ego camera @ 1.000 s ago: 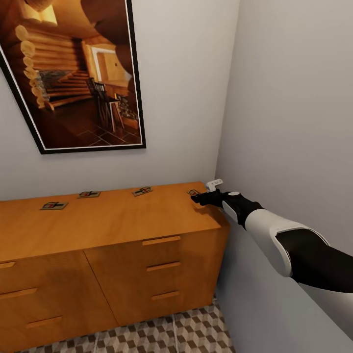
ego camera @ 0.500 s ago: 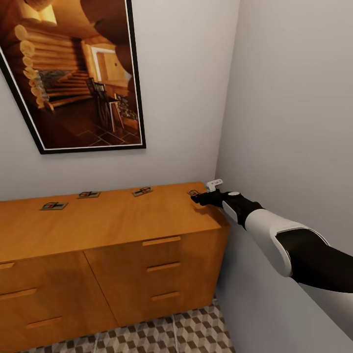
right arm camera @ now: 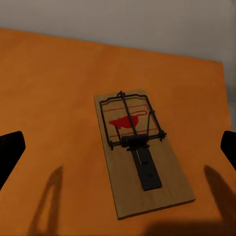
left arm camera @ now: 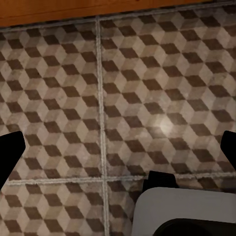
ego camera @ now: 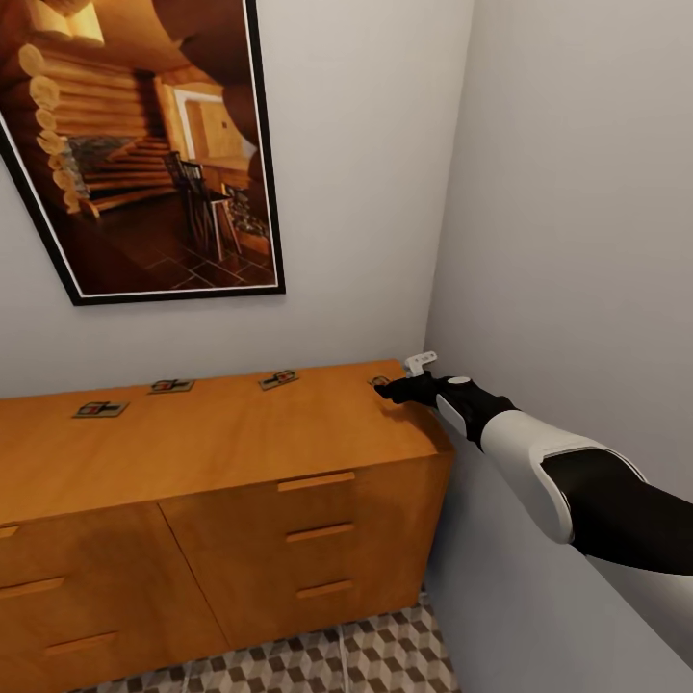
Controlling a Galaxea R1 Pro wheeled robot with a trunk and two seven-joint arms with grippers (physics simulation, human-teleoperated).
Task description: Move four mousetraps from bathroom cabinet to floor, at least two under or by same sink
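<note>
Mousetraps on the cabinet (ego camera: 221,433) top, four in a row along the back edge near the wall. From the head view: one at far left (ego camera: 100,409), a second (ego camera: 171,386), a third (ego camera: 277,380), and the fourth at the right end (ego camera: 379,381), mostly hidden behind the right gripper (ego camera: 393,389). Right arm reaches in from the right side, along the side wall, gripper low over the cabinet's rear right corner.

Right wrist view gives what the head view cannot: the fourth trap (right arm camera: 140,150) in full, lying flat on the orange wood, pale board, dark wire frame, red mark under the wire. It lies between the two dark fingertips (right arm camera: 10,152), which show at opposite edges of that picture. Jaws spread wide, both fingers well clear of the trap, nothing gripped. Finger shadows fall on the wood on either side of the board.

Left wrist view looks straight at the bathroom floor (left arm camera: 147,88), cube-pattern tiles with pale grout lines, a strip of the orange cabinet along one edge. Left gripper (left arm camera: 118,152) fingertips also sit at opposite edges; jaws wide apart, empty.

Framed picture (ego camera: 144,144) of a log interior hangs tilted on the wall above the cabinet. Drawer fronts with slim bar handles (ego camera: 317,480) face the room.
</note>
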